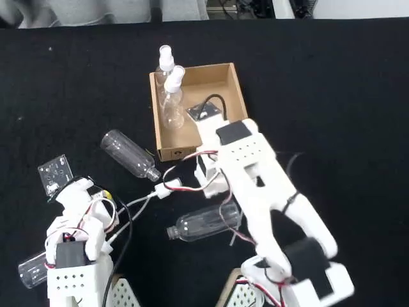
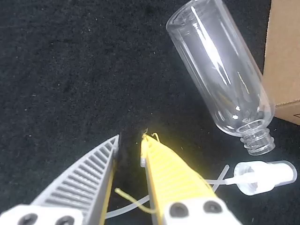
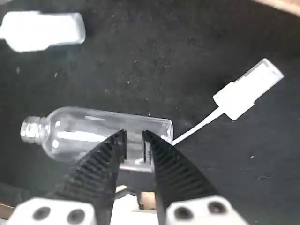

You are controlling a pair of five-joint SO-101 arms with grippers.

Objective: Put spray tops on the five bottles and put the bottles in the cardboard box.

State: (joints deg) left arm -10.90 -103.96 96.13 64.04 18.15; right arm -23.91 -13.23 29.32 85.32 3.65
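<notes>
- My left end effector [image 2: 130,138], one grey finger and one yellow, is all but closed on nothing, low over the black table [image 2: 61,70]
- Just past it a clear plastic bottle [image 2: 220,75] lies on its side, neck open, a loose white spray top [image 2: 265,176] by that neck and the brown cardboard box [image 2: 283,56] close behind
- My right end effector [image 3: 134,135], black fingers nearly together and empty, hangs above a second uncapped clear bottle [image 3: 89,133] lying flat; another white spray top [image 3: 248,91] lies near
- From the high view, one capped bottle [image 1: 171,96] stands in the box, a second capped bottle [image 1: 166,61] at its far corner
</notes>
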